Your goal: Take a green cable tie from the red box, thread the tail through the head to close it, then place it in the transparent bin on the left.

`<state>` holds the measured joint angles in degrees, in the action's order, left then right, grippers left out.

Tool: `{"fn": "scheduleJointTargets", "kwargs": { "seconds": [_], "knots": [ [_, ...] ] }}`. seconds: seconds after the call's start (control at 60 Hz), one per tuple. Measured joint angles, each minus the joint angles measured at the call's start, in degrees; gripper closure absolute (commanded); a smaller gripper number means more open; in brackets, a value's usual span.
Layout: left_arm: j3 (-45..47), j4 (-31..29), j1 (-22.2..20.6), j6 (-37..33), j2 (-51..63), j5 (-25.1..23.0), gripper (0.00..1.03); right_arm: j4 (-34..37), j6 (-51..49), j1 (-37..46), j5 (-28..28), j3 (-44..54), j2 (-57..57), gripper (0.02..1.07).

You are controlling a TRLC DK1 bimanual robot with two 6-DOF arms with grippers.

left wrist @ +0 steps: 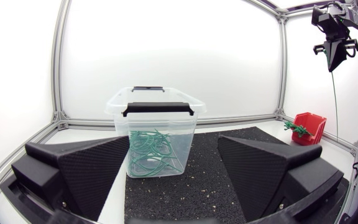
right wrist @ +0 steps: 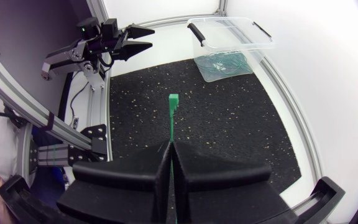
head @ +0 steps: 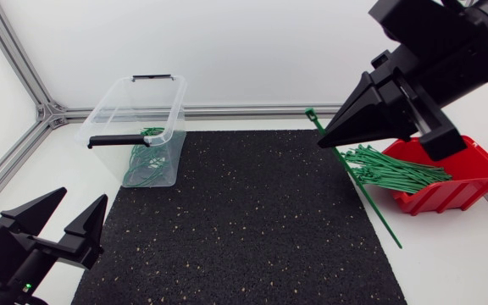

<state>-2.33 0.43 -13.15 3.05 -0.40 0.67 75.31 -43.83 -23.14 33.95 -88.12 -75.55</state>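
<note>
My right gripper (head: 325, 141) hangs high above the table's right side, shut on a green cable tie (head: 313, 116). The tie's head sticks out past the fingertips and its long tail trails down toward the table edge. In the right wrist view the tie (right wrist: 173, 118) stands straight out between the closed fingers of the gripper (right wrist: 171, 147). The red box (head: 451, 185) below holds several more green ties. The transparent bin (head: 113, 114) stands at the back left with looped ties inside. My left gripper (head: 81, 203) rests open and empty at the front left, facing the bin (left wrist: 157, 109).
A black speckled mat (head: 244, 220) covers the middle of the table. Aluminium frame rails (head: 15, 140) run along the left and back edges. The left gripper (right wrist: 149, 36) shows across the mat from the right wrist view, near the bin (right wrist: 229, 28).
</note>
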Motion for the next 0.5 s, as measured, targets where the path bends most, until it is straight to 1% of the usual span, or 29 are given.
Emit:
{"fn": "scheduleJointTargets", "kwargs": {
  "seconds": [0.117,0.25,0.35,0.5],
  "knots": [
    [-0.02,0.02,-0.87,0.02,0.00,0.00,0.04,1.27,1.97,0.02,4.44,-0.74,-1.27,1.01],
    [-0.02,0.07,-1.03,0.22,0.00,0.00,0.04,2.01,2.95,0.02,7.89,-0.72,-1.64,1.01],
    [-0.02,0.07,-1.99,0.44,0.00,0.00,0.04,2.80,3.58,0.07,11.30,-0.61,-2.56,1.01],
    [0.00,0.09,-3.10,0.66,0.00,0.00,0.04,2.67,3.61,0.17,13.86,1.31,-4.00,1.01]
  ]
}}
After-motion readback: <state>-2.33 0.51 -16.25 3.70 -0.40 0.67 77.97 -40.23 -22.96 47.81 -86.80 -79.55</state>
